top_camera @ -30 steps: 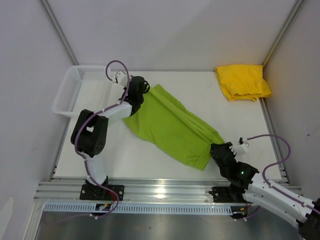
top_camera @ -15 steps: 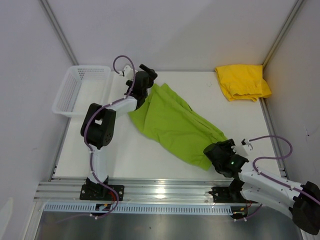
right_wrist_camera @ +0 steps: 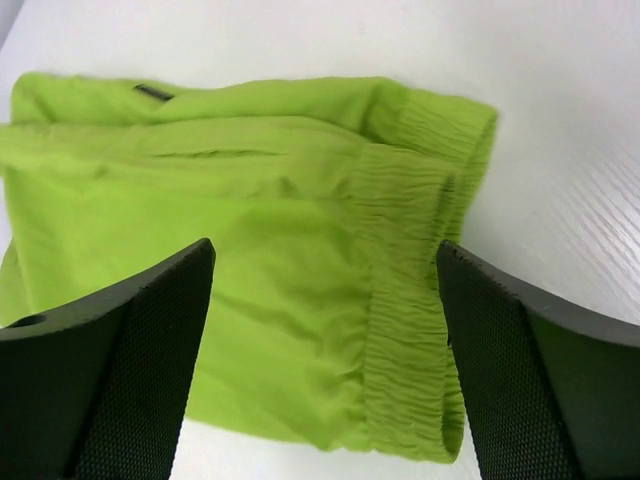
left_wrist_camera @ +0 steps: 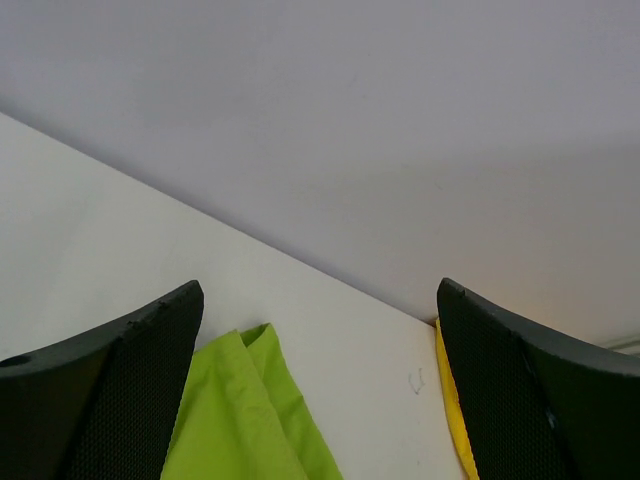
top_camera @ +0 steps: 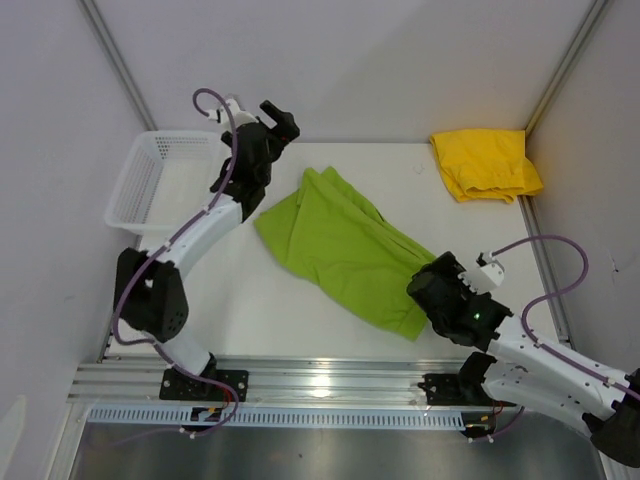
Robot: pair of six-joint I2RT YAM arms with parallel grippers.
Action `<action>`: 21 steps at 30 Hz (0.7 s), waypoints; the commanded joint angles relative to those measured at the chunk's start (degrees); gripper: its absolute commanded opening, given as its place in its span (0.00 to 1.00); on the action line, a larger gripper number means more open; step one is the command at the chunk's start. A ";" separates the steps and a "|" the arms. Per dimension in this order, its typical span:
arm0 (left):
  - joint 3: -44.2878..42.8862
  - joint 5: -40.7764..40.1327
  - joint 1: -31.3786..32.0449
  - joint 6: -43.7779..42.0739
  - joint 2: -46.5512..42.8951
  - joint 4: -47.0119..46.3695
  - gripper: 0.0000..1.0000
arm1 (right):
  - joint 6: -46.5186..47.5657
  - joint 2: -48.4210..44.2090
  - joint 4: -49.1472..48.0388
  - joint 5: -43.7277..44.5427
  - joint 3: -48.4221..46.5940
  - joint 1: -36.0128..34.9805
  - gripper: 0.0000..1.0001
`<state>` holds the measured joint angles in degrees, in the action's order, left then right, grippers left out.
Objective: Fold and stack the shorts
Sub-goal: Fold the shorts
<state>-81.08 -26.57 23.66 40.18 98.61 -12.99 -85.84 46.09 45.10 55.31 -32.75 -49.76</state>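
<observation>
Shorts number two. One lime green pair (top_camera: 345,250) lies spread diagonally across the middle of the counter (top_camera: 250,310). One yellow pair (top_camera: 485,163) sits bunched in the far right corner, well apart. One white basket (top_camera: 140,190) stands far left. Near the green pair's far corner, the left pincer (left_wrist_camera: 318,300) is raised, spread and empty. The right pincer (right_wrist_camera: 325,250) is spread over the elastic waistband, gripping nothing.

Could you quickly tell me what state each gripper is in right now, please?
Left gripper: open, holding nothing.
Right gripper: open over the lime green shorts, gripping nothing.
</observation>
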 commanded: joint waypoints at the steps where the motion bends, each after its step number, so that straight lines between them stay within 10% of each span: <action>1: 3.90 1.69 -0.54 -4.94 -7.63 7.09 0.99 | 15.48 0.84 -1.31 0.16 -5.47 -1.48 0.90; 6: 8.39 9.16 -3.62 -1.43 -13.52 15.96 0.99 | 46.75 4.36 -23.01 -15.73 -10.13 -1.22 0.76; 16: 17.62 16.81 -7.74 -3.36 -19.42 18.18 0.99 | 53.67 26.14 -44.75 -56.51 -17.77 14.33 0.10; 21: 17.88 17.16 -8.72 -3.53 -21.00 21.08 0.99 | 56.22 44.15 -53.51 -71.20 -28.04 15.65 0.00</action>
<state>-63.07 -11.20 15.79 38.26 81.80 7.22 -33.45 84.27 1.63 -1.56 -54.59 -34.63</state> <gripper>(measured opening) 0.993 0.005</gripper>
